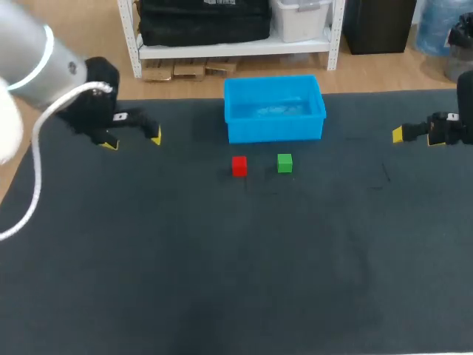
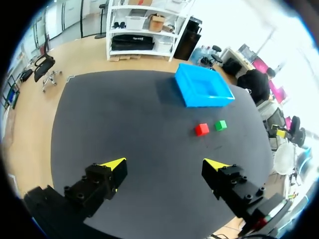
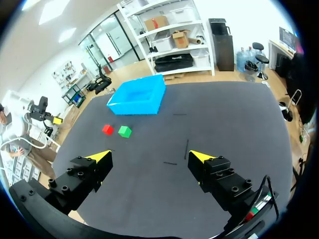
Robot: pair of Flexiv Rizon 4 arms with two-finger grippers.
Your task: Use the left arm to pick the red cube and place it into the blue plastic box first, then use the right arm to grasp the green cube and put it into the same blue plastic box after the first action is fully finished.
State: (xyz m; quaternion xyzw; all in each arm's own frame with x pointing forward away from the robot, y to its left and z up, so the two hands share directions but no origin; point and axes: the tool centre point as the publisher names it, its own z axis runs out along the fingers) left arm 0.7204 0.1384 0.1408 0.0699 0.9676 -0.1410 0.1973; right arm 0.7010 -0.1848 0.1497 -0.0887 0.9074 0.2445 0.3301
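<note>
A small red cube point(image 1: 239, 166) point(image 2: 202, 129) point(image 3: 107, 129) lies on the dark table just in front of the blue plastic box point(image 1: 274, 109) point(image 2: 204, 91) point(image 3: 137, 95), which holds nothing I can see. Close to the red cube's right sits a green cube point(image 1: 284, 163) point(image 2: 220, 125) point(image 3: 124, 131). My left gripper point(image 1: 133, 138) point(image 2: 164, 164) hovers open at the table's left, well away from both cubes. Over the right edge my right gripper point(image 1: 414, 134) point(image 3: 149, 158) also stands open, holding nothing.
The dark mat point(image 1: 236, 266) covers the whole table. A white cable point(image 1: 33, 148) hangs from my left arm above the left edge. A few faint dark marks point(image 3: 187, 148) lie on the mat ahead of the right gripper.
</note>
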